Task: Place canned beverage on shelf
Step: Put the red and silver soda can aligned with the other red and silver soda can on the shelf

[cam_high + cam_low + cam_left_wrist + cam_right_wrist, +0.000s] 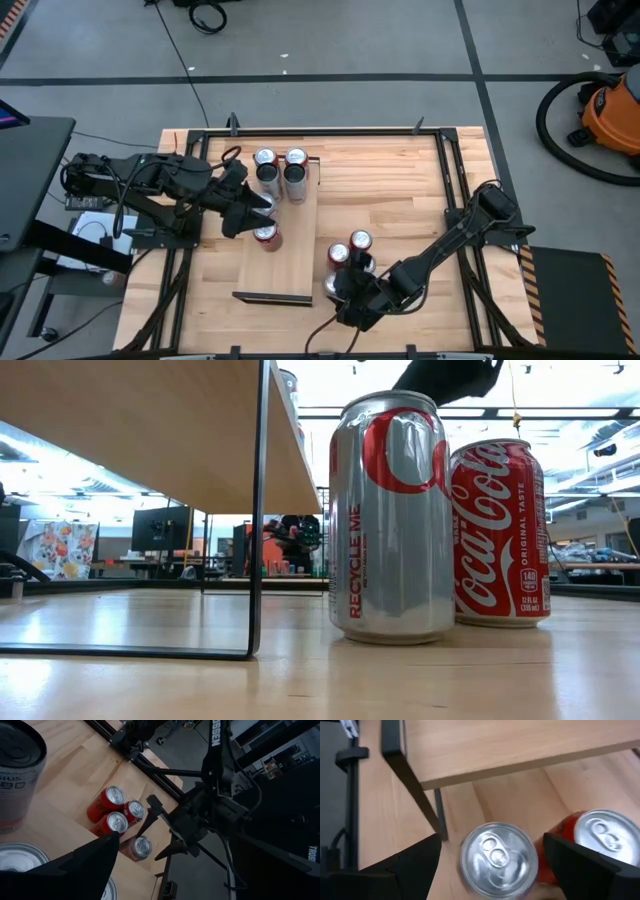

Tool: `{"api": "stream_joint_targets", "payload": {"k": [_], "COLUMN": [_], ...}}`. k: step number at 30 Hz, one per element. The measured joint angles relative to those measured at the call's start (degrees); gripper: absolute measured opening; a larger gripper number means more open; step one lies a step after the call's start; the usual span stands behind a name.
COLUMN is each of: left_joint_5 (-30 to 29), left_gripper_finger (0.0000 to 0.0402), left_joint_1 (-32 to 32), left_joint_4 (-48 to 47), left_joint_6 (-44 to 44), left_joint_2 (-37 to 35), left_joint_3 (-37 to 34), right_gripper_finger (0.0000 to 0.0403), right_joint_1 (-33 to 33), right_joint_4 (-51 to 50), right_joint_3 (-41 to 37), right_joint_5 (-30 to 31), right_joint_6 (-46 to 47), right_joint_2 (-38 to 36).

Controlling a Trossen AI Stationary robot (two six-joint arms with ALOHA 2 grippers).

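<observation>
pale wood shelf (pixel 292 250), dark lips at its short ends, raised above the planked tabletop (pixel 400 190). on the shelf: two silver-topped cans (pixel 281 172) at the far end, a red can (pixel 265 235) near the middle. beside the shelf's near end, on the tabletop: a cluster of cans, among them a silver diet coke can (pixel 392 518) touching a red coca-cola can (pixel 500 532) (labels legible in the low view).

right gripper (pixel 492 862) over the silver can, fingers spread wide to either side of its lid, not yet closed on it. left gripper (pixel 245 208) over the shelf just beside the red can, jaws open, holding nothing.

handling, as judged: thin aluminium wall, stiff if full yet easily dented; smooth, slippery sides; moderately heavy when sealed. best taken across the cylindrical body below the rim, fingers on opposite sides, kept upright. little clearance from the neighbouring red can, so risk of nudging or toppling it on closing.
</observation>
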Motion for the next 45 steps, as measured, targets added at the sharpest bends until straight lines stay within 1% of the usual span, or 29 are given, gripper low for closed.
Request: {"api": "stream_joint_targets", "payload": {"k": [6, 9, 13, 18, 22, 25, 31, 35, 38, 42, 45], "left_joint_5": [0.4, 0.4, 0.4, 0.4, 0.4, 0.4, 0.3, 0.3, 0.3, 0.3, 0.3], "left_gripper_finger": [0.0389, 0.0389, 0.0389, 0.0389, 0.0389, 0.0389, 0.0389, 0.0389, 0.0389, 0.0389, 0.0389], "left_joint_1": [0.0, 0.0, 0.0, 0.0, 0.0, 0.0, 0.0, 0.0, 0.0, 0.0, 0.0], "left_joint_4": [-0.4, -0.4, -0.4, -0.4, -0.4, -0.4, -0.4, -0.4, -0.4, -0.4, -0.4], "left_joint_6": [0.0, 0.0, -0.2, 0.0, 0.0, 0.0, 0.0, -1.2, -1.6, -1.7, -1.3], "left_joint_2": [0.0, 0.0, 0.0, 0.0, 0.0, 0.0, 0.0, 0.0, 0.0, 0.0, 0.0], "left_joint_3": [0.0, 0.0, 0.0, 0.0, 0.0, 0.0, 0.0, 0.0, 0.0, 0.0, 0.0], "right_gripper_finger": [0.0371, 0.0378, 0.0375, 0.0346, 0.0323, 0.0319, 0.0333, 0.034, 0.0355, 0.0387, 0.0396], "right_joint_1": [-0.2, -0.6, -1.7, -2.9, -4.8, -6.3, -9.3, -11.0, -11.9, -12.5, -12.4], "right_joint_4": [3.1, 2.7, 3.1, 3.1, 3.8, 3.8, 3.5, 2.6, 1.5, 0.4, -1.2], "right_joint_3": [-2.7, -3.7, -4.5, -4.8, -4.7, -4.6, -4.1, -4.2, -4.5, -4.0, -2.5], "right_joint_5": [-1.0, -1.8, -4.7, -10.3, -18.1, -23.2, -31.0, -34.2, -37.4, -37.8, -35.6], "right_joint_6": [-1.6, -2.0, -4.8, -15.7, -25.3, -31.6, -41.9, -44.2, -44.4, -43.8, -41.5], "right_joint_2": [0.0, 0.0, 0.0, 0.0, -0.3, -0.6, -0.6, -1.0, -1.1, -2.0, -2.0]}}
